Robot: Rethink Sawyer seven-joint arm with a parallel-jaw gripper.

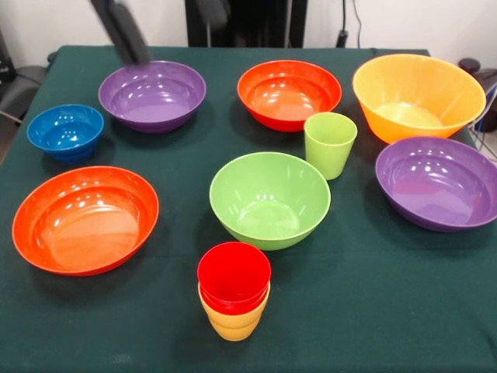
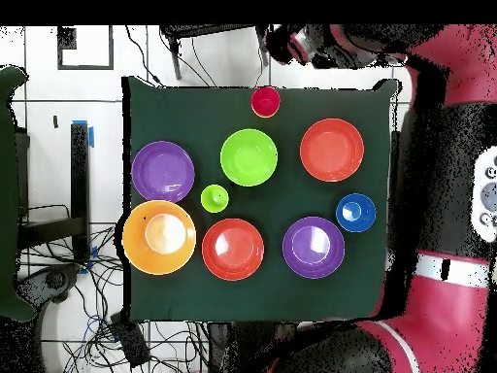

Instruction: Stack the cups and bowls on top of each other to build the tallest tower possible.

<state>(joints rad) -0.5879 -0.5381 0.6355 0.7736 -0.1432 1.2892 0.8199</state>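
Red cup [image 1: 234,277] nests in yellow cup [image 1: 234,320], lower centre: tower base. Gripper [image 1: 124,31] upper left; opening indiscernible.

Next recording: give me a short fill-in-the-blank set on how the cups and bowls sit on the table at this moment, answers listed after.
1. The glossy red plastic cup sits nested inside the ____ plastic cup.
2. The light green plastic cup stands upright right beside the light green plastic ____.
3. The number of purple plastic bowls on the green-covered table is ____.
4. The small blue plastic bowl holds ____.

Missing words: yellow; bowl; two; nothing
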